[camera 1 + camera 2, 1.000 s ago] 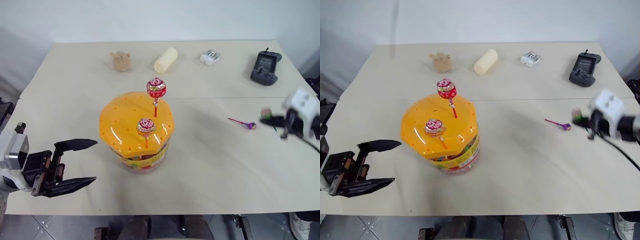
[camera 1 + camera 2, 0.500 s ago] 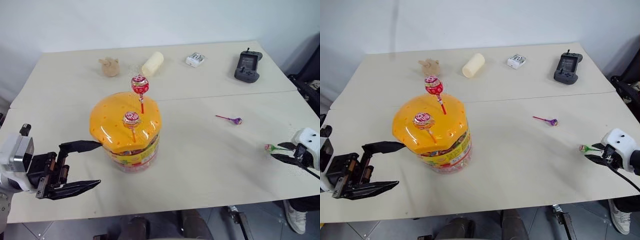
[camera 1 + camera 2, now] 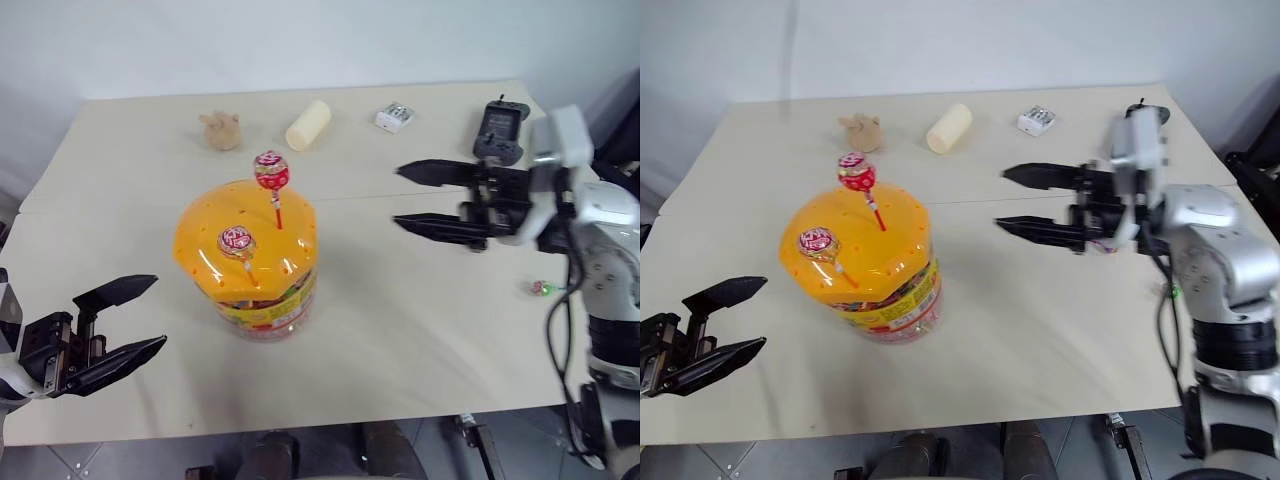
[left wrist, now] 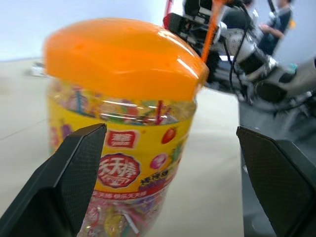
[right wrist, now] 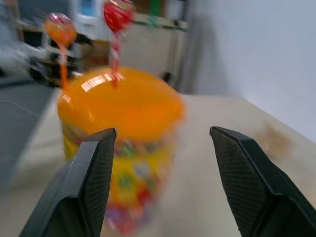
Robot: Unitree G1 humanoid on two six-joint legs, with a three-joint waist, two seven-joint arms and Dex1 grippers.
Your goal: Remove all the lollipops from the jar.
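Lollipops (image 3: 271,172) two in jar (image 3: 246,250) lid | left wrist: label | right claw (image 3: 412,198), left claw (image 3: 138,318) wide open, empty

Silver-grey right arm (image 3: 1215,250) with white wrist block — black cable alongside; both grippers — right gripper (image 3: 412,196), left gripper (image 3: 140,315) — have long black tapered fingers.

A pale cream desk (image 3: 400,330) spreads across the view, a thin seam running side to side through its middle. Behind its far edge a plain whitish wall (image 3: 300,40) rises, evenly lit and bare. Below the near edge, grey floor tiles (image 3: 130,462) show. Soft light falls all over, with only faint shadows on the desk.
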